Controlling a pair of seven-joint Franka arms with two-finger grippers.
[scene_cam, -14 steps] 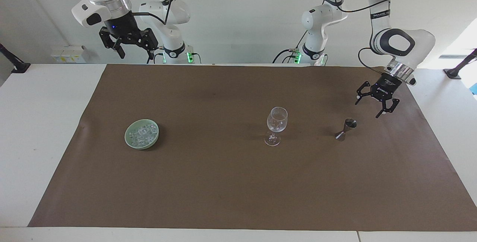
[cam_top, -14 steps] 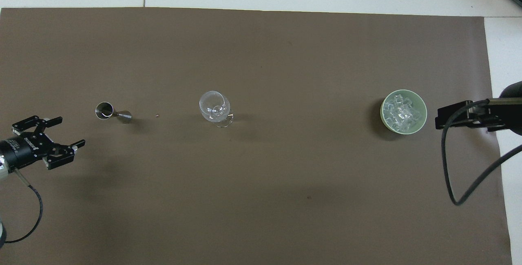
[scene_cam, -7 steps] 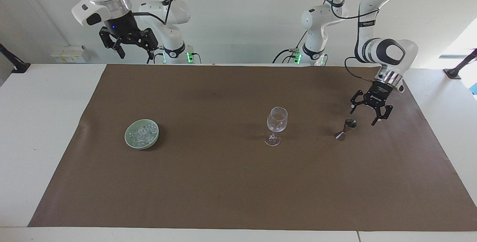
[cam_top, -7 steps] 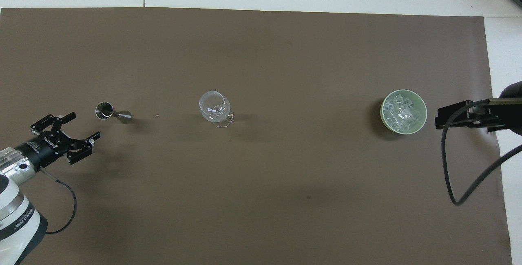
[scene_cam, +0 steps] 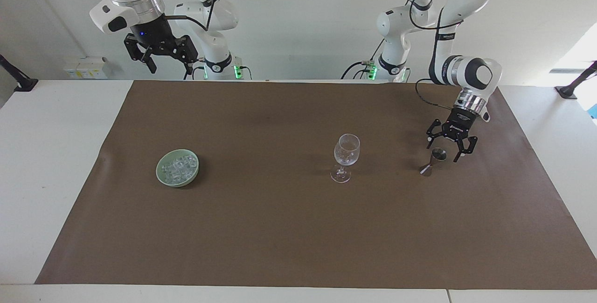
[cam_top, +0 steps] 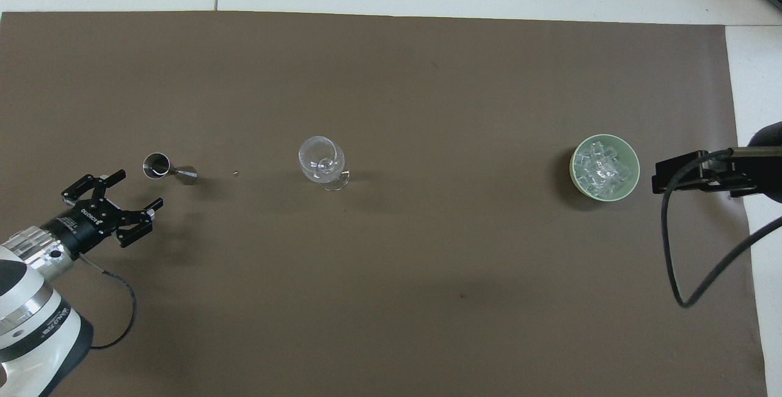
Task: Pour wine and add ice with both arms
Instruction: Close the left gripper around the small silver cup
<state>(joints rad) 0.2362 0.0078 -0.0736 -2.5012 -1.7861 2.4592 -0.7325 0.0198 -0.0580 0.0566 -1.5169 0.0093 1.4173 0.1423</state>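
A small metal jigger [scene_cam: 434, 159] [cam_top: 168, 168] stands on the brown mat toward the left arm's end. My left gripper [scene_cam: 443, 150] [cam_top: 137, 189] hangs low and tilted right by the jigger's cup, open, with a small gap to it in the overhead view. A clear wine glass [scene_cam: 346, 156] [cam_top: 322, 162] stands upright mid-table. The ice [scene_cam: 179, 167] [cam_top: 603, 167] lies heaped in a pale green bowl [scene_cam: 161, 177] [cam_top: 574, 168] toward the right arm's end. My right gripper [scene_cam: 170, 63] waits high by its base, open and empty. No wine shows.
The brown mat [scene_cam: 280, 237] covers most of the white table. A tiny speck [cam_top: 236, 173] lies between jigger and glass. A black cable [cam_top: 669, 250] loops from the right arm near the bowl.
My left gripper has come down and swung in toward the jigger, from out near the mat's edge to right beside the cup. The right arm has barely moved.
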